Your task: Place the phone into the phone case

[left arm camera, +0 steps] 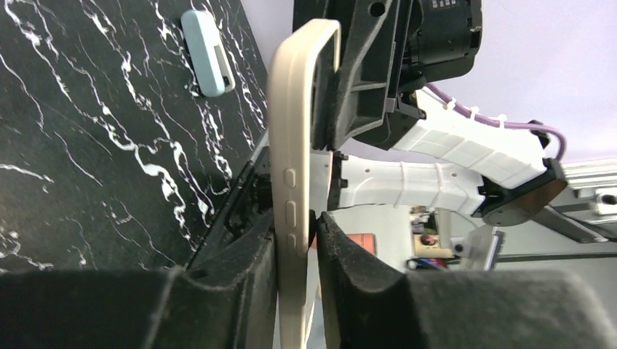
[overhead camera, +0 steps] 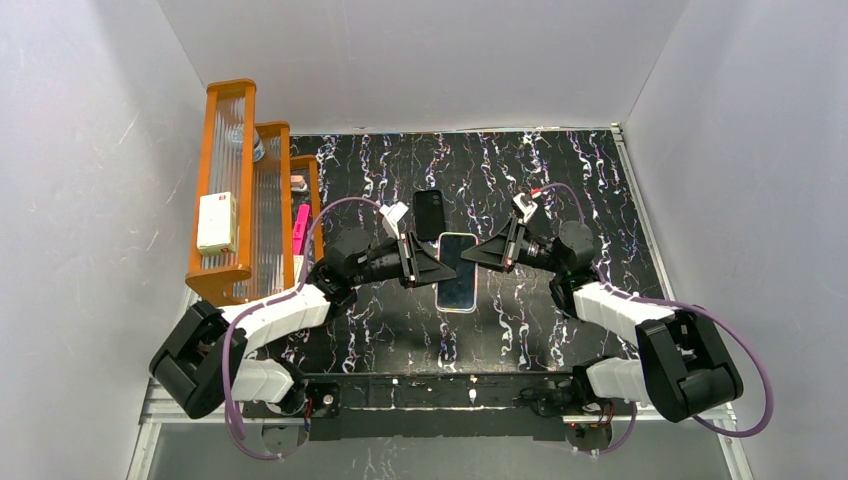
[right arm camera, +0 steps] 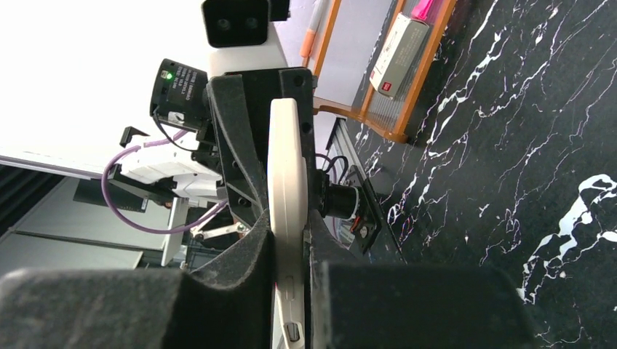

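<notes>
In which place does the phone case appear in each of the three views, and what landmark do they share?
Top external: the phone case is at the centre, a pale rim round the phone.
Left wrist: its beige edge stands upright near the centre.
Right wrist: its pale edge stands upright, slightly left of centre.
Shared landmark: the black marbled table.

The black, white-veined desk (overhead camera: 560, 180) carries an orange rack (overhead camera: 230, 88) at its left edge and a black phone-sized piece (overhead camera: 430, 213) lying flat toward the back.
</notes>
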Controlling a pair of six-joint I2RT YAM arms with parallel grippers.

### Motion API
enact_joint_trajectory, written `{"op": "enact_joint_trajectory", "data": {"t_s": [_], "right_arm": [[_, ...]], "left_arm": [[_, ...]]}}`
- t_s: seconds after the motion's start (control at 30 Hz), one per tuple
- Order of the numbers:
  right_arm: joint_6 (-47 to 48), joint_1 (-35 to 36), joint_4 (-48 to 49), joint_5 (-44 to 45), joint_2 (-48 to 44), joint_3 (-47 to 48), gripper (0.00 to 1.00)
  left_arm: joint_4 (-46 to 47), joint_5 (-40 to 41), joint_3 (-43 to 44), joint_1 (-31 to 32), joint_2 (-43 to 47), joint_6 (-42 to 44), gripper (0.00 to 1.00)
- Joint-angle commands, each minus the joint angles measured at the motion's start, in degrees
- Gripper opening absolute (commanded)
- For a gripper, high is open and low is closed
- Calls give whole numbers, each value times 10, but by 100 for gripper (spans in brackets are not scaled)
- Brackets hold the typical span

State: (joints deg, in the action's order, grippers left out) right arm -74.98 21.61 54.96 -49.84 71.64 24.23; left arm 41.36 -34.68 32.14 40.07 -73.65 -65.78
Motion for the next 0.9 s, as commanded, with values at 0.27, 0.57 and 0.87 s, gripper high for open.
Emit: {"op": "enact_joint_trajectory", "data": {"t_s": [0.27, 0.57, 0.87], "right_arm": [[56, 8, -77, -30, -60, -4, 69], [62, 22, -98, -37, -87, -50, 75], [61, 31, -110, -27, -90, -50, 66]], "left_arm": [[10, 56, 18, -2, 22, 36, 0], [7, 96, 30, -2, 28, 61, 0], [7, 103, 43, -3, 18, 61, 0]]}}
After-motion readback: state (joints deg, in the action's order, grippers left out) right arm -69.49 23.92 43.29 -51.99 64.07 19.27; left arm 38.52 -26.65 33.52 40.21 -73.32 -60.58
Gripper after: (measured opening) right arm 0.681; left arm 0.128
